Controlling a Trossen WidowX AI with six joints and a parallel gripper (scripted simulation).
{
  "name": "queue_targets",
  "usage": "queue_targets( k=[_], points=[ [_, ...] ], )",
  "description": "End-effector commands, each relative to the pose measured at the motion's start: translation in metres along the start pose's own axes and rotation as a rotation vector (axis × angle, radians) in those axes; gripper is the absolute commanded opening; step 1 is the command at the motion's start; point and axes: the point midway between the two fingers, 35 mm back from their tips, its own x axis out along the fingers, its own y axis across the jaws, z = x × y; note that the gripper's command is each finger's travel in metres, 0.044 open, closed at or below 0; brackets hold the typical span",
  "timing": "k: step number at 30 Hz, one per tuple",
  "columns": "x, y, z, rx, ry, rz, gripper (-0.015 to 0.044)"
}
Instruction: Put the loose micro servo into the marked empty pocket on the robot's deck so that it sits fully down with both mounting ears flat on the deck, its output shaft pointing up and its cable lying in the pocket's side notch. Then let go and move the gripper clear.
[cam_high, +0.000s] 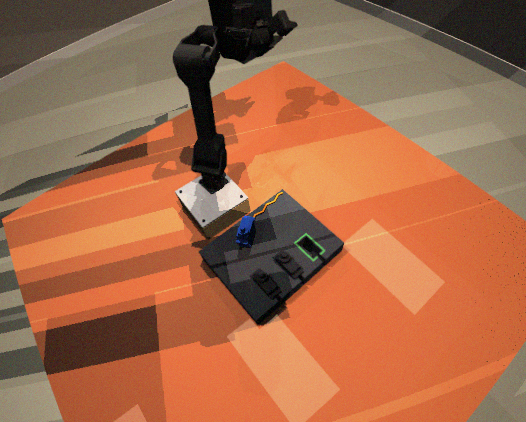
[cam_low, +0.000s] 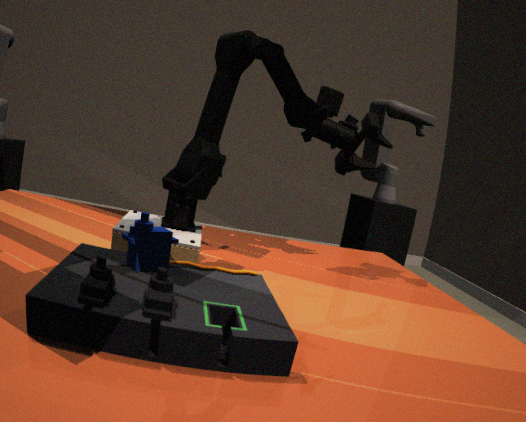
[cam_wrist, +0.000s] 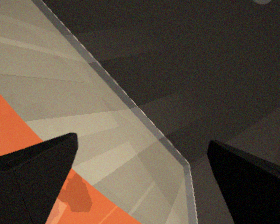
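Observation:
The blue micro servo (cam_high: 245, 231) (cam_low: 149, 247) stands upright on the dark deck (cam_high: 295, 215) (cam_low: 260, 352), near the arm's base, with its output shaft up. Its orange-yellow cable (cam_high: 268, 204) (cam_low: 215, 269) runs over the deck toward a far corner. The green-outlined pocket (cam_high: 309, 246) (cam_low: 222, 316) is empty, and its side notch (cam_low: 225, 345) opens at the deck's edge. My gripper (cam_low: 383, 156) (cam_wrist: 144, 144) is open and empty, high above the mat and well away from the servo and deck. The wrist view shows neither servo nor deck.
Two dark servos (cam_high: 288, 264) (cam_high: 266, 283) (cam_low: 160, 297) (cam_low: 98, 286) sit in a row beside the marked pocket, shafts up. The arm's white-topped base block (cam_high: 220, 205) (cam_low: 182, 237) stands close behind the deck. An orange mat (cam_high: 400, 190) (cam_low: 350, 310) lies under everything.

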Motion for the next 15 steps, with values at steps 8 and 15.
queue_targets(
  k=[8, 15],
  points=[
    [0.016, -0.036, -0.049, -0.106, 0.128, -0.019, 0.044],
    [0.024, -0.086, -0.125, -0.256, 0.323, -0.01, 0.044]
  ],
)
